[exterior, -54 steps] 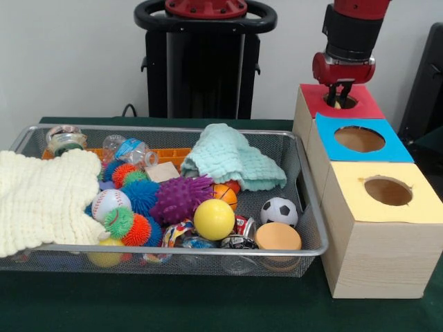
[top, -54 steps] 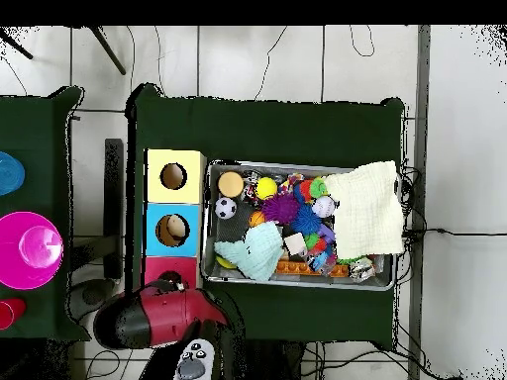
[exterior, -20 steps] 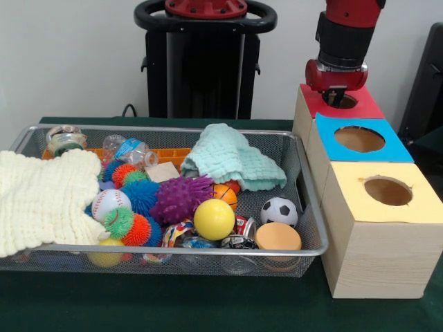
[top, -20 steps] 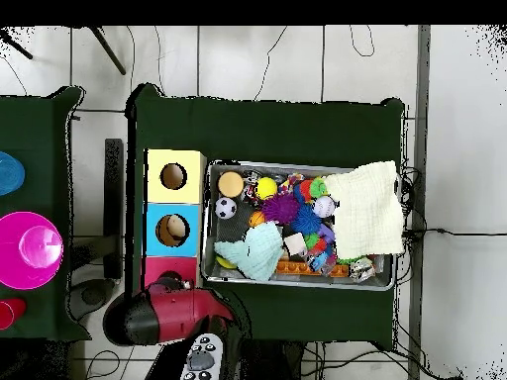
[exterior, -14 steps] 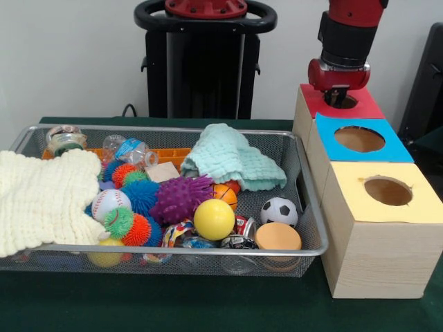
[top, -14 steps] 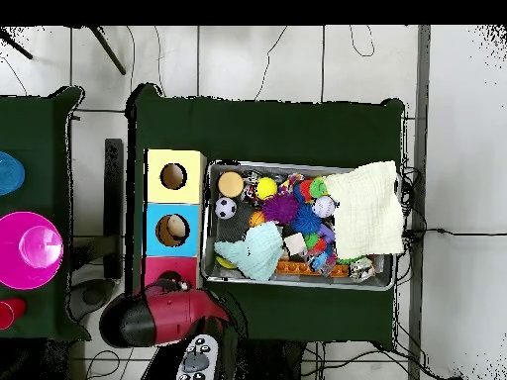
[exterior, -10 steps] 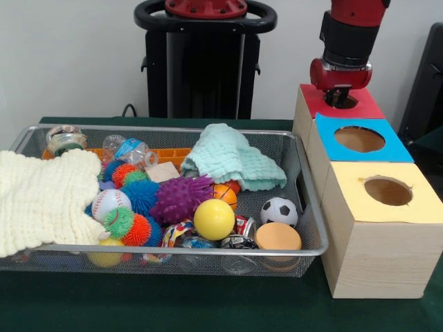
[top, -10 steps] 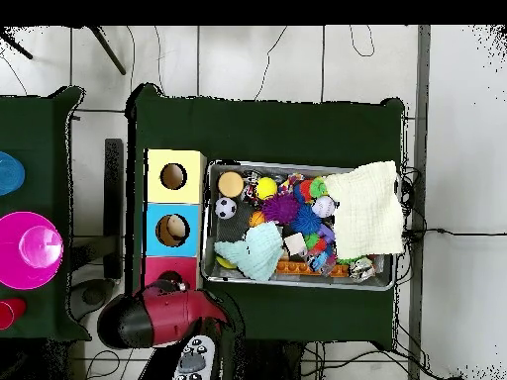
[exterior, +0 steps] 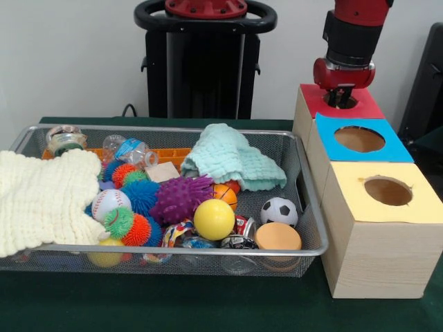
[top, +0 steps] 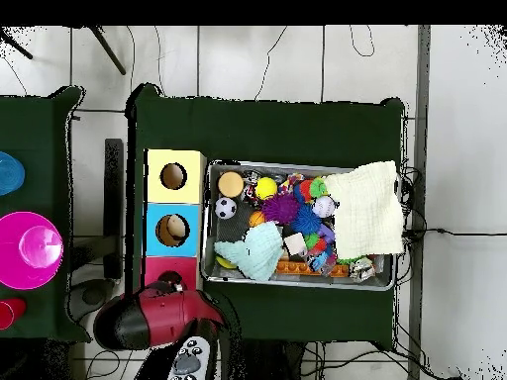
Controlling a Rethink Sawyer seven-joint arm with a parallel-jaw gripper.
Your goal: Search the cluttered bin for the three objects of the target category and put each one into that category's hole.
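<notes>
The bin [exterior: 309, 190] is a silver wire-mesh basket full of toys and cloths; it also shows in the overhead view [top: 207, 223]. The red-faced hole [exterior: 348, 104] is in the farthest wooden box, beside the bin's far right corner. My gripper [exterior: 340, 98] hangs straight down over this hole, its tips at the opening and hiding part of it. I see nothing in it. In the overhead view the red arm [top: 158, 319] covers the edge of the red box [top: 156, 267], and the gripper is hidden under it.
The blue-faced hole [exterior: 359, 139] and the yellow-faced hole [exterior: 387, 191] lie nearer the camera. In the bin lie a mint cloth [exterior: 232, 159], a cream cloth [exterior: 41, 197], a yellow ball [exterior: 214, 219], a soccer ball [exterior: 279, 211], a purple spiky ball [exterior: 180, 198] and a baseball [exterior: 110, 203].
The gripper sank a little at the red hole, shifted left, then drifted back right over it. The yellowish thing seen at its tips earlier no longer shows. The bin's contents have not moved.
</notes>
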